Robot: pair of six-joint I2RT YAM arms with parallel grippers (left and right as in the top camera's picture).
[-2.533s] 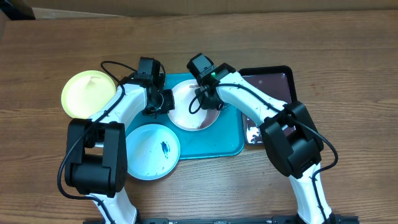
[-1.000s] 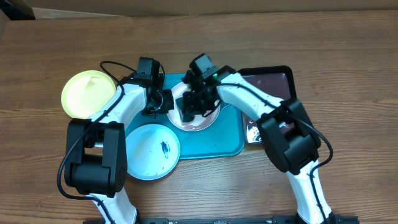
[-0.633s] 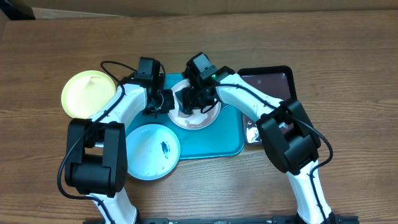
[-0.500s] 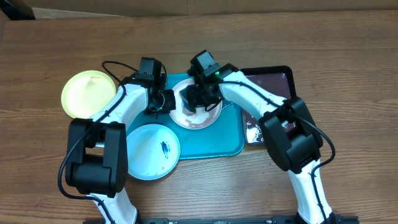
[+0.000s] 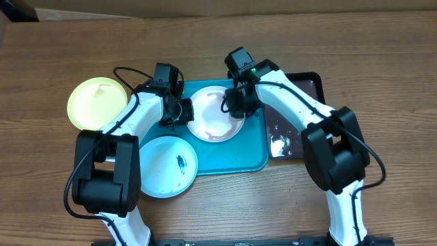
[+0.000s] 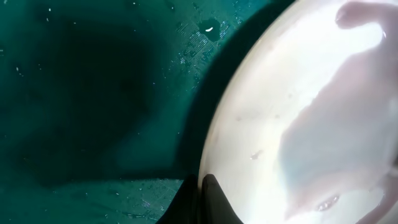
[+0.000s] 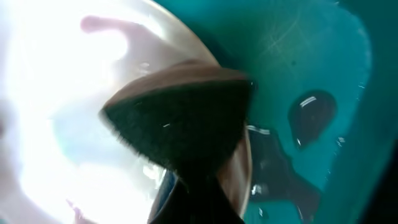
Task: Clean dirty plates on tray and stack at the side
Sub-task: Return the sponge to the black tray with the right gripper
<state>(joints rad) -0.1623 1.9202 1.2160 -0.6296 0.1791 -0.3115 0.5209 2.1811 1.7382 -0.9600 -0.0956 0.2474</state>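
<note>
The white plate [image 5: 213, 119] is lying on the tray [image 5: 239, 154], toward its far side. The left gripper [image 5: 176, 113] is pinching that plate's left rim, its jaws narrowed onto the edge. The right gripper [image 5: 234, 104] is clamping a dark sponge [image 7: 186, 118] and lifting it over the plate's right rim, where plate and tray meet. The blue plate [image 5: 160, 171], carrying a dark smear [image 5: 181, 162], is overlapping the tray's near left corner. The yellow plate [image 5: 95, 102] is sitting on the worktop [image 5: 382, 68], well left of the tray. A black tray [image 5: 304, 102] is lying just beside the tray's right edge.
</note>
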